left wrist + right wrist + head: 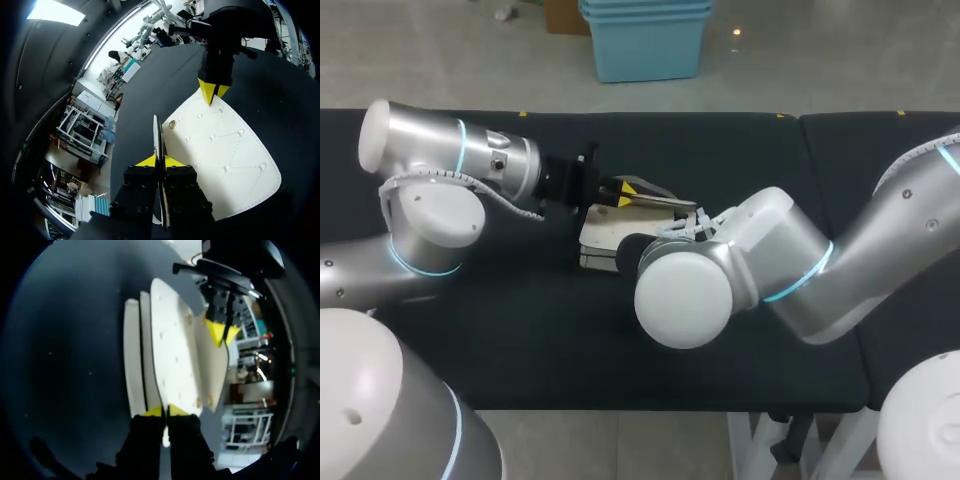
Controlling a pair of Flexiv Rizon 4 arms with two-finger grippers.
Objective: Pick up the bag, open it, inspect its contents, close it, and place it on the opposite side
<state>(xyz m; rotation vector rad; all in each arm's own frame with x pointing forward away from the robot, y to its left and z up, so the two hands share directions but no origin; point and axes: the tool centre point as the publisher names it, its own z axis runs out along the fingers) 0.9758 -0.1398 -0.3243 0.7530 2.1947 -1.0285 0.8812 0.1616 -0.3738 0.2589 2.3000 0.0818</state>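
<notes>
A white quilted bag (pixel 603 243) lies on the black table near the middle. Its flap (pixel 220 150), with a brass snap (pixel 172 124), is lifted off the body (pixel 132 355), showing a beige inner side (pixel 216 370). My left gripper (pixel 625 191) comes in from the left and is shut on one thin edge of the flap (pixel 160 161). My right gripper (pixel 214 91) is shut on an edge of the bag's body (pixel 166 411). In the head view my right arm's wrist (pixel 760 245) hides its fingertips. The left gripper (pixel 220 333) shows beyond the flap in the right wrist view.
The black table (pixel 520 340) stretches wide to the left and front of the bag. A seam (pixel 807 180) at the right divides it from a second black surface. Both arms' bulky elbows hang over the table's near half.
</notes>
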